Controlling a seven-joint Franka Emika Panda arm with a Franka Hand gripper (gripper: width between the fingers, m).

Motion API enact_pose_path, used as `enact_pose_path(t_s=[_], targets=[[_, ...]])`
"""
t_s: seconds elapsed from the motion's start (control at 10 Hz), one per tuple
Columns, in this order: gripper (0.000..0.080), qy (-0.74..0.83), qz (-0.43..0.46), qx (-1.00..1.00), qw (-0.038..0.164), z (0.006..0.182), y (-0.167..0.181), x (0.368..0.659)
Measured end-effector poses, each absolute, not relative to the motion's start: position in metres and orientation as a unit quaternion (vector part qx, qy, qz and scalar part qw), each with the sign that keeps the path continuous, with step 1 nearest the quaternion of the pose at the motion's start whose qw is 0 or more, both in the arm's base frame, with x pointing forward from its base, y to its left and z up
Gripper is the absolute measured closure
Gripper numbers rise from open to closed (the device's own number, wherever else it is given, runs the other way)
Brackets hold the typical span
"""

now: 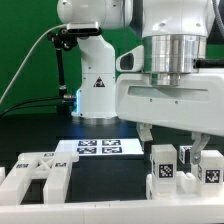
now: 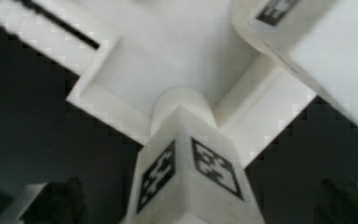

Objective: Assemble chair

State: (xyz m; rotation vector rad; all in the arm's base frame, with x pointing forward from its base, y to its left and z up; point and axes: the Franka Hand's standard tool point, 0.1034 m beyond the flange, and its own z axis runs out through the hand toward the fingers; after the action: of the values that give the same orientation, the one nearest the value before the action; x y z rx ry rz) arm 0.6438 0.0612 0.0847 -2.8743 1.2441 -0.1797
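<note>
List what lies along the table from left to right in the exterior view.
Notched chair parts → marker board → tagged post → gripper → second tagged post.

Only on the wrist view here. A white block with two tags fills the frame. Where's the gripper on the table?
Observer: In the exterior view the gripper hangs low at that view's right, just over two upright tagged posts.
Operator: Is it shut on one?
Observer: No, it is open. The fingers show below the big white hand, spread apart.
Operator: Any other parts around?
Observer: Yes, flat notched pieces lie at the exterior view's lower left, apart from the posts.
Operator: And the marker board?
Observer: The marker board lies flat mid-table, between those pieces and the robot base.
</note>
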Motion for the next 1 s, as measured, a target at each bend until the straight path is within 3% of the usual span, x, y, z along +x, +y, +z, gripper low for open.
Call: enact_pose_path(t_s=[0.1,0.2,0.6,0.7,0.8,0.9,1.0], targets=[[0.0150,0.356,-0.055,-0.933,0.005,0.085,0.059,0.644],[0.0150,0.320,-0.049,-0.946,0.021,0.085,0.049,0.646],[0.0150,0.217,-0.052,-0.975,0.019,0.079,0.053,0.644],[0.0236,0.243,-0.052,-0.969,0.020,0.080,0.054,0.644],[0.0372,0.242,-0.052,-0.969,0.020,0.080,0.053,0.644],[0.0372,0.266,-0.051,-0.962,0.022,0.079,0.054,0.644],[0.0514,0.312,-0.050,-0.948,0.025,0.079,0.053,0.644]])
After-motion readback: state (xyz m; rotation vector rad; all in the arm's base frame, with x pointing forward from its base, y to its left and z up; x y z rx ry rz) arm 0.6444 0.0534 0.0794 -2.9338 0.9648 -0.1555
